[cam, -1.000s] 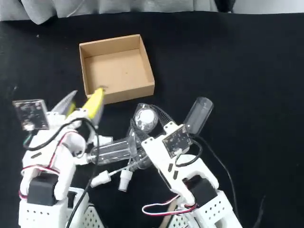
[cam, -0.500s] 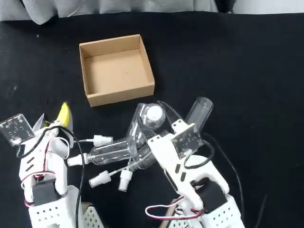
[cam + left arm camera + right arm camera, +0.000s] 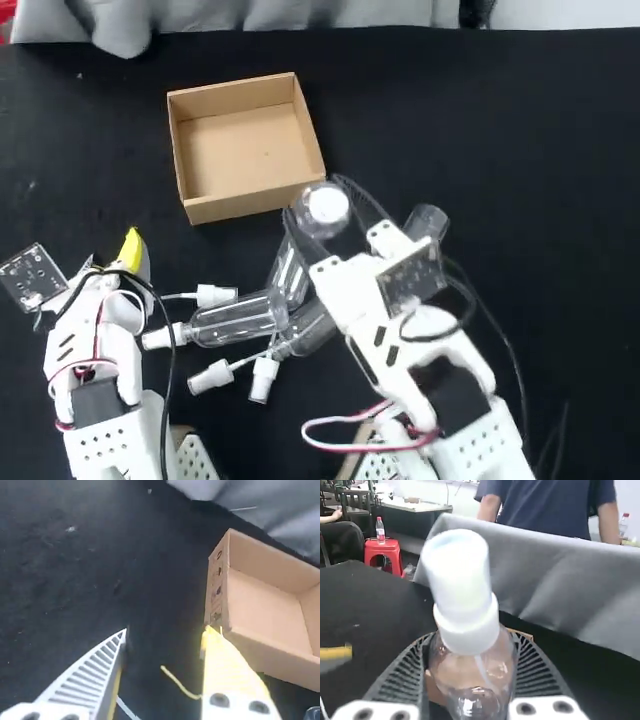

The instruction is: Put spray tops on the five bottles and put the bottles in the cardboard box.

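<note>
right claw (image 3: 472,639) clamped on the body of a clear plastic bottle with white spray top (image 3: 464,597); top points up. in the high view this bottle sits just beside the front right corner of the open brown cardboard box (image 3: 255,200), probably lifted off the black tabletop (image 3: 520,120), though contact is hard to judge.

left claw (image 3: 165,630) spread wide, gripping nothing, low over the tabletop to the front left of the box.

clear bottles lying on their sides (image 3: 235,318) between the arms, loose white spray tops (image 3: 215,377) touching them.
</note>
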Available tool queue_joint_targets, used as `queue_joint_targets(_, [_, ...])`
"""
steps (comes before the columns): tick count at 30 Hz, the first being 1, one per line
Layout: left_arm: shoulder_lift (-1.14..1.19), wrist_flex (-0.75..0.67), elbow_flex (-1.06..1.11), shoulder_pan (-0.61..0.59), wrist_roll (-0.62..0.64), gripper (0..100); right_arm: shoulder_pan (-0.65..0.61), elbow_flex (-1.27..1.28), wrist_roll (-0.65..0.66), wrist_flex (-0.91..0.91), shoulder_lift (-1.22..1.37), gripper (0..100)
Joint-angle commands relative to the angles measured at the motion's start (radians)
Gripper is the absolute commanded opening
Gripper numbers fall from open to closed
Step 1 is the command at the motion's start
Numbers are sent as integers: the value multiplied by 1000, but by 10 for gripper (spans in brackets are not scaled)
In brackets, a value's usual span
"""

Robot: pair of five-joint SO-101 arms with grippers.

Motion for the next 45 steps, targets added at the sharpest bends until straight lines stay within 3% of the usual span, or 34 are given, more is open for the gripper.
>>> queue_joint_targets(1, [-9, -15, -7, -7, 8, 221, 2, -143, 2, -98, 182, 61])
queue_joint_targets(21, [-11, -14, 8, -7, 8, 221, -28, -615, 0, -301, 972, 64])
queue_joint_targets(28, [-11, -14, 10, -7, 8, 221, -37, -812, -2, -299, 1210, 64])
queue_joint_targets(34, [-11, -14, 10, -5, 8, 221, -46, -998, -95, -299, 1420, 65])
queue_joint_targets(45, [-11, -14, 10, -4, 8, 220, -43, -1389, -97, -299, 1819, 65])
